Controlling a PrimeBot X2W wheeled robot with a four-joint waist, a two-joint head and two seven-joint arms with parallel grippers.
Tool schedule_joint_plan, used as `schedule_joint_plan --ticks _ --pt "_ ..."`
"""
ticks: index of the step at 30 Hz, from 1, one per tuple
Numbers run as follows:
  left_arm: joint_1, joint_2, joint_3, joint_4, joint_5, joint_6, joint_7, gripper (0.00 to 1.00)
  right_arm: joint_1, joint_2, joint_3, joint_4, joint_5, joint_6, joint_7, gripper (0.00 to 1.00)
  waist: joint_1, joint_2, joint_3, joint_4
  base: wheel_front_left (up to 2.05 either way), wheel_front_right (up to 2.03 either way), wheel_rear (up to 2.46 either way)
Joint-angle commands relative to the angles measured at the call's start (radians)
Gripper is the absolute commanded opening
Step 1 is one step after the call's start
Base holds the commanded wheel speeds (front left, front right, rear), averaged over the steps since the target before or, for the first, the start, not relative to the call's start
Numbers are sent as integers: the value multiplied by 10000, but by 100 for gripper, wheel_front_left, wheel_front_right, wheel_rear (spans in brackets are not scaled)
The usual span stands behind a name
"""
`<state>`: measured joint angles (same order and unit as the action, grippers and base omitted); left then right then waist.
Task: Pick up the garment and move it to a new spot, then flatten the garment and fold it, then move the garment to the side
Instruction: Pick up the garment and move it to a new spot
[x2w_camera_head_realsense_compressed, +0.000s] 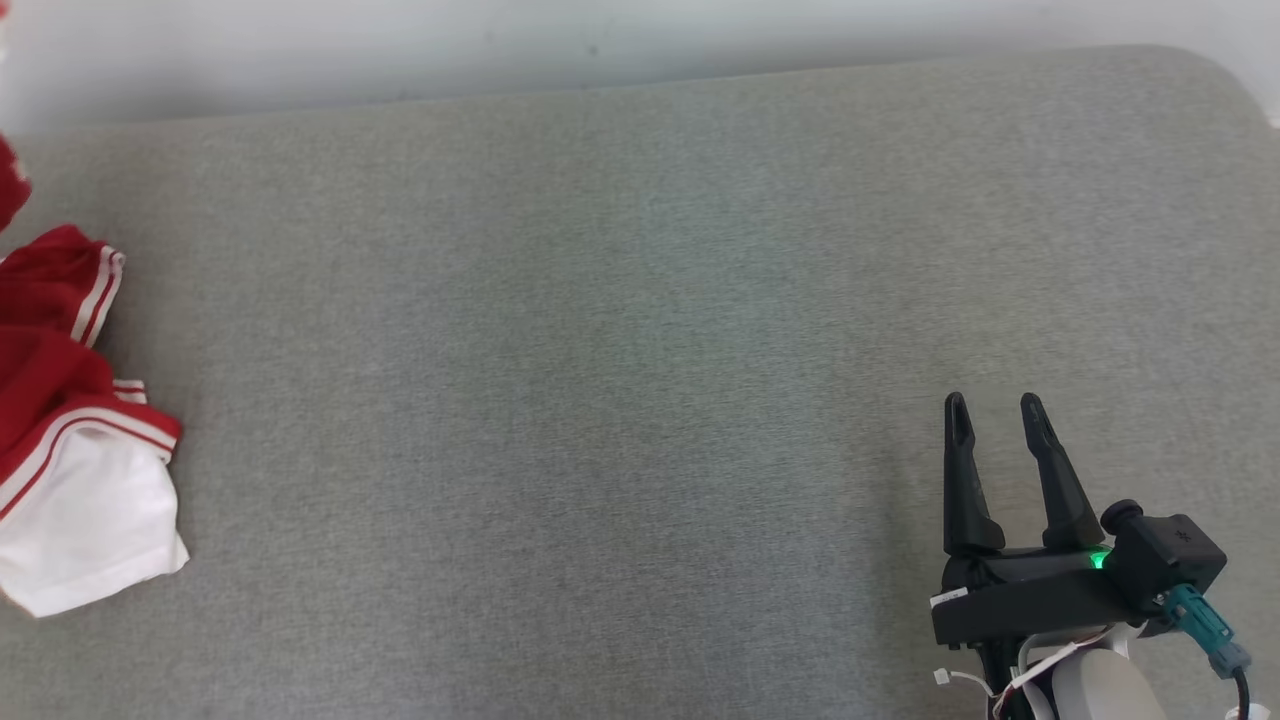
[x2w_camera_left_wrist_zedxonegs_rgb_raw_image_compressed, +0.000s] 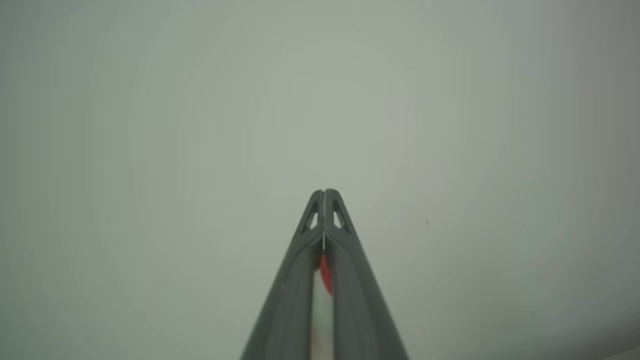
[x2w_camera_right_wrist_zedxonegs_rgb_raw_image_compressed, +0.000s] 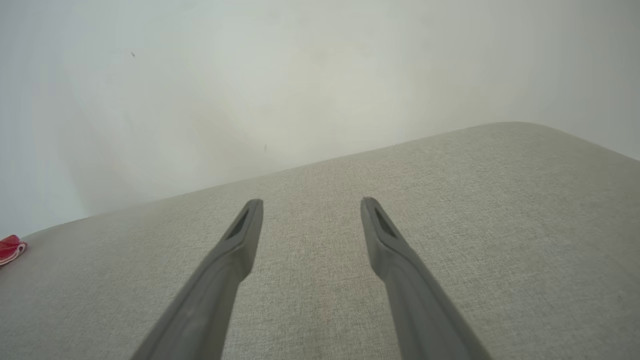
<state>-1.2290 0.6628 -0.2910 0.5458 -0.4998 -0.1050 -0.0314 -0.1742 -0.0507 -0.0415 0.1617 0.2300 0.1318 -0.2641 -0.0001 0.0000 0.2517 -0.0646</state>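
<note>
- The red-and-white garment (x2w_camera_head_realsense_compressed: 70, 450) lay bunched at the far left edge of the grey fabric-covered worktop (x2w_camera_head_realsense_compressed: 620, 330) in the head view, partly cut off by the frame. Its red panels with white stripes sat beyond a plain white section nearest the camera.
- The left gripper (x2w_camera_left_wrist_zedxonegs_rgb_raw_image_compressed: 324, 192), seen from its own wrist camera, had its two dark fingers pressed together at the tips. They were pinching a strip of red and white cloth that showed in the narrow slot between them lower down. Behind it was a pale, featureless background.
- The right gripper (x2w_camera_head_realsense_compressed: 995, 405) sat at the lower right of the head view, well apart from the garment. Its fingers were spread and pointed toward the far edge of the worktop, with nothing between them.
- A green light (x2w_camera_head_realsense_compressed: 1098, 560) glowed on the right gripper's black body, and a teal connector (x2w_camera_head_realsense_compressed: 1205, 625) with a black cable stuck out at its right side.
- From the right wrist camera, the spread fingers were framed against bare grey fabric. A small red fold of the garment showed at the left edge of that view, near the worktop's far border.
- A pale wall (x2w_camera_head_realsense_compressed: 500, 50) ran behind the worktop, whose far right corner was rounded.
</note>
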Motion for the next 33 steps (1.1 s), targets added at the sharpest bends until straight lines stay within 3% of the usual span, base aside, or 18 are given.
schedule_joint_plan --ticks 1,9,17,26,33 --pt "-243 -217 -150 -381 47 76 236 0 130 9 42 33 98 -21 -5 100 1 0 -255 -304 0 0 0" --pt "-745 -971 -764 -1719 103 146 965 0 169 11 216 106 483 -21 -6 100 1 0 -409 -1023 0 0 0" --pt "-667 -2266 -1467 -2660 -215 255 1271 0 269 11 271 132 698 -21 -5 100 1 0 -374 -1815 0 0 0" --pt "1685 -3249 -1975 -3088 -798 730 922 0 292 12 202 162 682 -21 -5 100 1 0 -340 -2262 0 0 0" --pt "4442 -3732 -2628 -2104 -1029 954 233 0 162 14 325 246 619 -21 -6 100 1 0 -195 -2386 0 0 0"
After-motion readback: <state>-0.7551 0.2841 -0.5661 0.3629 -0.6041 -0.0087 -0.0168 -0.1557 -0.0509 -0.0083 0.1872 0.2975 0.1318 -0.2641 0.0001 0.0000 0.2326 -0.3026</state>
